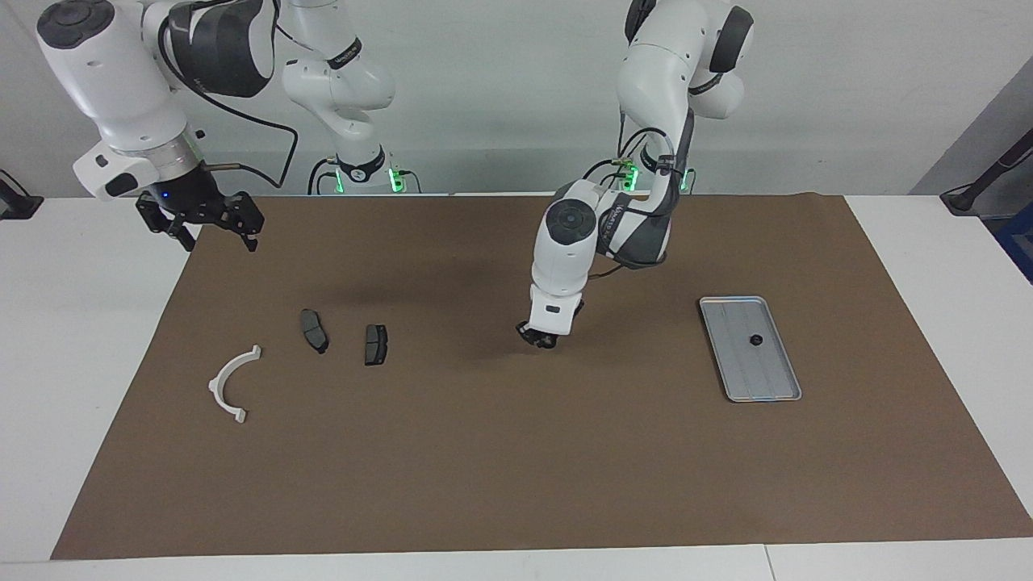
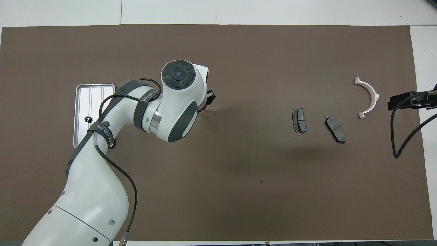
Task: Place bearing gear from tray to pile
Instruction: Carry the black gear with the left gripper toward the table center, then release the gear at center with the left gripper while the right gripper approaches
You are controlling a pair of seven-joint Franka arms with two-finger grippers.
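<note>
Hovering over the brown mat [image 1: 484, 452] between the tray [image 1: 773, 394] and the pile [image 1: 375, 344], the left gripper [image 1: 539, 338] does not show whether it is closed or carrying anything; a small black bearing gear [image 1: 756, 339] lies near the tray's middle; likely light, rigid and slick, it is best pinched across its rim from above; the right gripper [image 1: 219, 240] waits spread, well apart from the tray.

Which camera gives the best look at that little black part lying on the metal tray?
The facing view: the small black part lies in plain sight near the middle of the tray, with nothing in front of it. In the overhead view it also shows, but close beside the left arm, which covers part of the tray.
</note>
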